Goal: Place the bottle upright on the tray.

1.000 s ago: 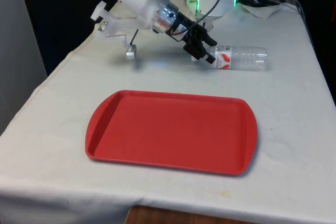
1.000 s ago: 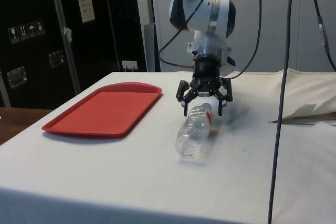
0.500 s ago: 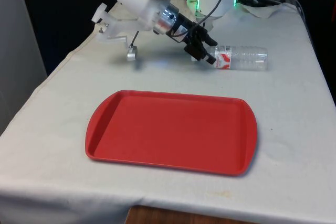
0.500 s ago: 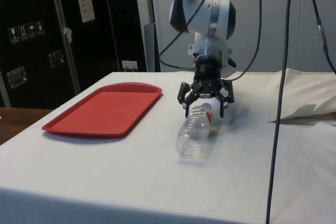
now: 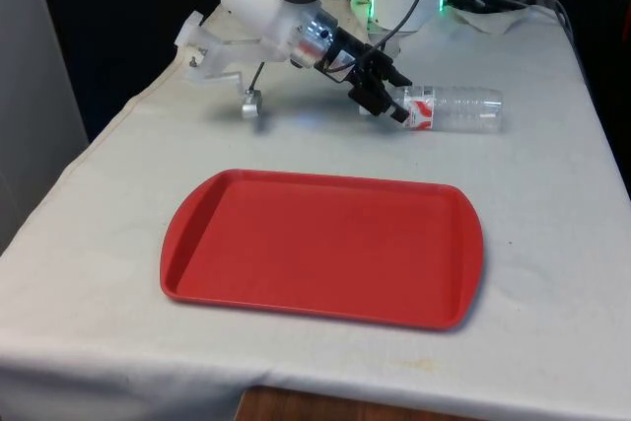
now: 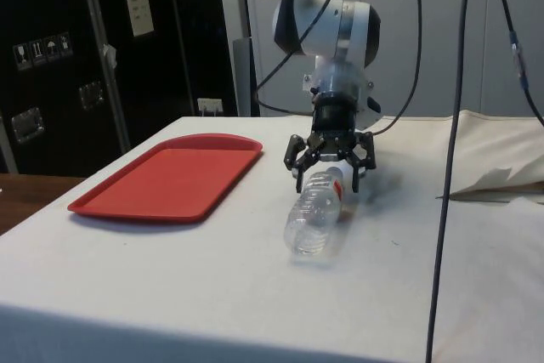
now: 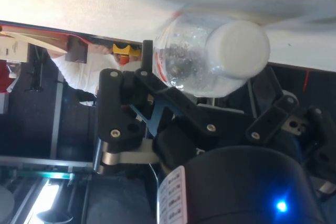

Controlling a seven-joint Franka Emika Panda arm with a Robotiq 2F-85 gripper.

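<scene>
The red tray [image 5: 320,248] sits near the front view's middle. Beyond it, the gripper [image 6: 327,169] is spread wide around the neck of the bottle [image 5: 452,108], not closed. The bottle is clear, white-capped, red-labelled, lying flat on the cloth.

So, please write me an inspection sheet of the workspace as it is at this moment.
Surface: table under a white cloth, some creases.
Job's things: clear plastic bottle lying on its side on the cloth, white cap toward the arm, red label near the neck; red tray with nothing on it.
Clutter: crumpled white cloth or paper at the table's far edge.
Tool: black tool open, fingers on both sides of the bottle's cap end, not closed on it.
Cables: black cables hanging beside the arm.
Surroundings: dark cabinets in the side view; a person's white sleeve in the wrist view.
</scene>
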